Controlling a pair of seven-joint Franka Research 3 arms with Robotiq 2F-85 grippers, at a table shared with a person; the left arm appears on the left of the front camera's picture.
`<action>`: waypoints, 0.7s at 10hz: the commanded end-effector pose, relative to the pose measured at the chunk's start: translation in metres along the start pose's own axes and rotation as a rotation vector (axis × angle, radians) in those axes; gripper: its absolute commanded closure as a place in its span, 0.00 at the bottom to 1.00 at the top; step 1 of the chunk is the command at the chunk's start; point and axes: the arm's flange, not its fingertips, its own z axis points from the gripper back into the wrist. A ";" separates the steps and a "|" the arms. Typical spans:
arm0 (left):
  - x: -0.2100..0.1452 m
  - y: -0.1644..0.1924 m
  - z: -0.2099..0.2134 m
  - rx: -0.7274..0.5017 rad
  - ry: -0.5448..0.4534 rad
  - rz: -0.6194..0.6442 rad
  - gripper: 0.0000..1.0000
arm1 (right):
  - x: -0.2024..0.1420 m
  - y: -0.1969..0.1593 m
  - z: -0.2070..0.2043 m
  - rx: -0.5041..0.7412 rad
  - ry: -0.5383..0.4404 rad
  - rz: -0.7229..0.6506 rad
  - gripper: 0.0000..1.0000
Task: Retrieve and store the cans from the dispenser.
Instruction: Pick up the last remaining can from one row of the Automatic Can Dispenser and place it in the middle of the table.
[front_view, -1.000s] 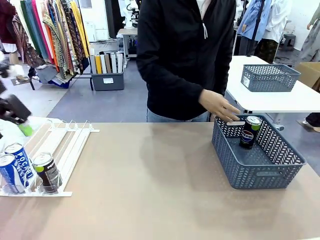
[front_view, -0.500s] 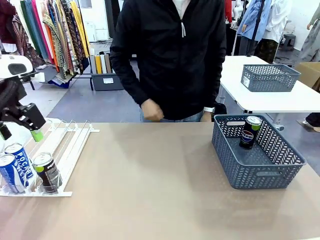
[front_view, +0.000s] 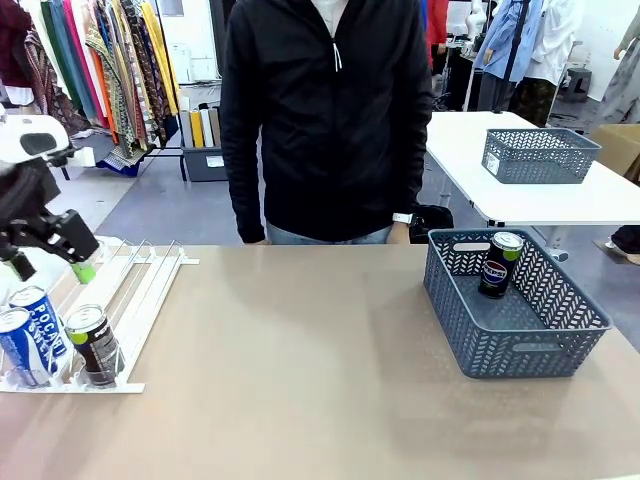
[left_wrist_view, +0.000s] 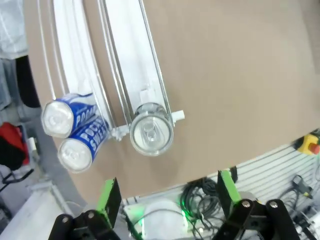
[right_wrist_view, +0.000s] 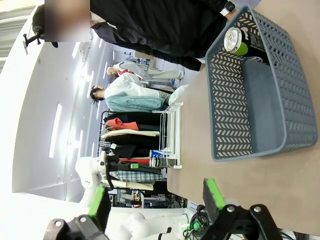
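Note:
The white dispenser (front_view: 133, 283) lies at the table's left edge. At its near end stand two blue-and-white cans (front_view: 38, 322) and a dark can (front_view: 93, 344). My left gripper (front_view: 52, 268) hangs open above the rack's near end. From the left wrist, the dark can's silver top (left_wrist_view: 151, 132) sits at the end of a lane (left_wrist_view: 125, 55), the blue cans (left_wrist_view: 67, 134) lie beside it, and my open left gripper (left_wrist_view: 167, 194) is above and short of them. A dark Pepsi can (front_view: 499, 263) stands in the grey basket (front_view: 520, 345). My right gripper (right_wrist_view: 156, 200) is open and holds nothing.
A person in a black jacket (front_view: 320, 120) stands at the far side, hands down at the table's edge. The basket (right_wrist_view: 227, 100) with its can (right_wrist_view: 235, 40) sits at the right. A second grey basket (front_view: 538, 155) rests on a white table behind.
The person's hand left the basket and the person stepped left and straightened. My left gripper moved right over the dispenser's near end, still open.

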 end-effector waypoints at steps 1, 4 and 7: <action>0.002 0.006 -0.041 0.015 -0.022 0.041 0.00 | 0.001 0.000 0.001 0.012 -0.002 0.026 0.00; 0.007 0.003 -0.086 0.044 0.015 0.066 0.00 | 0.001 0.000 0.001 0.012 -0.002 0.026 0.00; 0.005 0.008 -0.115 0.098 0.030 0.133 0.00 | 0.001 0.000 0.001 0.012 -0.002 0.026 0.00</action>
